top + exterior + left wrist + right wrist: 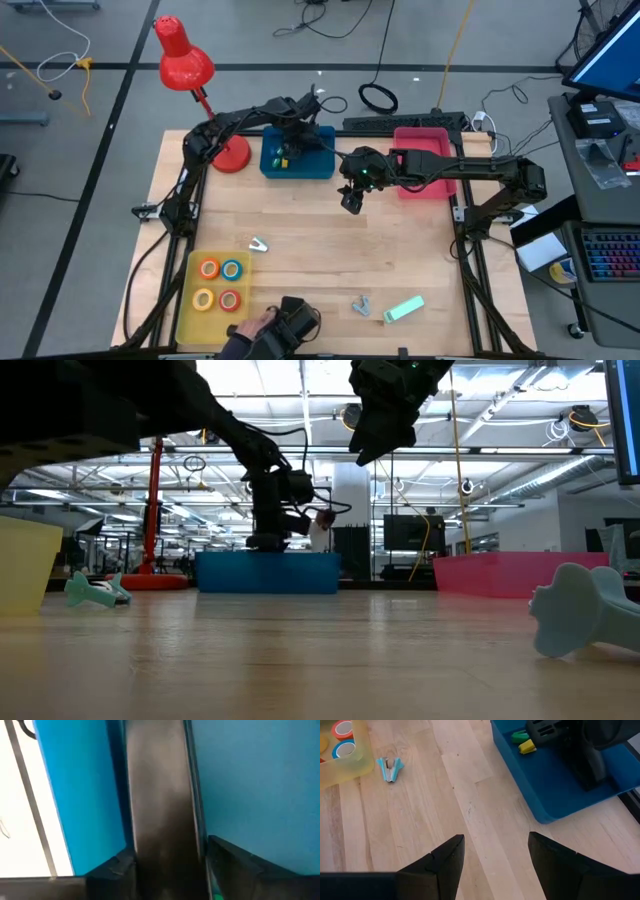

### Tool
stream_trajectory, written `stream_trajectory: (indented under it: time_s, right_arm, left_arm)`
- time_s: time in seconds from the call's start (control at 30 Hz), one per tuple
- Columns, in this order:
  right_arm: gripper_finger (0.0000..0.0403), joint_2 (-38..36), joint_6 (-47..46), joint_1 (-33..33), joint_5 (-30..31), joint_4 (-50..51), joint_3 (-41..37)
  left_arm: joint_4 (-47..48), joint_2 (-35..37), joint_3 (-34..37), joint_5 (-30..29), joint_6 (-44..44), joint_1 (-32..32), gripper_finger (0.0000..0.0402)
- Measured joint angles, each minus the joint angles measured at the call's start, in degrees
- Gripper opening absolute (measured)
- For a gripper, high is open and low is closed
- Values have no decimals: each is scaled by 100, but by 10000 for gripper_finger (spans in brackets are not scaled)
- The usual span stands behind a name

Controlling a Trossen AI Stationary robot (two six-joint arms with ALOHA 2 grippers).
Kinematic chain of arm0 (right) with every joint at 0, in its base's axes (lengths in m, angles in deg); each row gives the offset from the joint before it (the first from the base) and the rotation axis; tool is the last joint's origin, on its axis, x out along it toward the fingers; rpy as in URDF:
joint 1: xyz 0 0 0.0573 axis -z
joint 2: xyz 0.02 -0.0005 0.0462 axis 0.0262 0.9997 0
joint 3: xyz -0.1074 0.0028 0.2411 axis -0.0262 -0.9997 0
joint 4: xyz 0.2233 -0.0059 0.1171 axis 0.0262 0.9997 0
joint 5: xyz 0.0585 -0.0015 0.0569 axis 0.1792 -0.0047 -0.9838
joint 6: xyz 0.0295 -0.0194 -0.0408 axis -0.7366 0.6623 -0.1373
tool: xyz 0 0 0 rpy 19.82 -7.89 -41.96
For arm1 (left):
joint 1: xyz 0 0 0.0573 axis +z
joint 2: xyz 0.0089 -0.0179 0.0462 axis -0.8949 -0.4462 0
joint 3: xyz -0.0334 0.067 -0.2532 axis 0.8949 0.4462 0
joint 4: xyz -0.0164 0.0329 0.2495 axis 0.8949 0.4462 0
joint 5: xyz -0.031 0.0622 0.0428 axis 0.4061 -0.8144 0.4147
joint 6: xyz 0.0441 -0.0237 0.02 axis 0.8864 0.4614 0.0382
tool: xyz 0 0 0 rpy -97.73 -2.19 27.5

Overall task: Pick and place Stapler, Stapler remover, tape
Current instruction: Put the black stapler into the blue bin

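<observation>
Left gripper (292,140): down inside the blue bin (318,166) at upper centre of the high view, fingers on either side of a dark stapler (160,810); whether it is pinching or letting go I cannot tell.
Stapler: in the blue bin, lying along its floor, probably because this bin is its drop place.
Right gripper (352,200): hangs above bare desk (330,260) at centre frame, fingers spread with nothing between them, likely waiting for its turn.
Tape (220,284): four rolls, orange, blue, yellow and red, grouped in the yellow tray (188,318) at lower left.
Staple removers: one (259,244) on the desk just beyond the tray, another (361,306) at lower centre beside a mint-green stapler (404,309); these look not yet sorted.
Pink bin (436,136): upper right, under the right arm.
Person's hand (250,336): bottom edge, near the tray.
</observation>
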Motion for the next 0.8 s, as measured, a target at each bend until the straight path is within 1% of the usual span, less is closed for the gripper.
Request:
stream_trajectory:
  time_s: [0.17, 0.43, 0.57, 0.6, 0.7, 0.8]
  right_arm:
    - [212, 0, 18, 3, 6, 0, 0]
    - [212, 0, 18, 5, 8, -2, 0]
    - [212, 0, 18, 5, 10, -2, 0]
    - [212, 0, 19, 5, 10, -2, 0]
    - [212, 0, 54, 5, 10, -20, 0]
    - [212, 0, 74, 5, 12, -45, 0]
  left_arm:
    - [-27, 11, -9, -60, 171, -24, 132]
    - [-28, 46, -9, -121, 315, -42, 131]
    - [18, 242, 0, -118, 356, -96, 131]
    - [8, 305, -1, -75, 356, -103, 131]
    - [-50, 365, -9, 332, 352, -101, 131]
    - [-48, 339, 0, 496, 392, -101, 131]
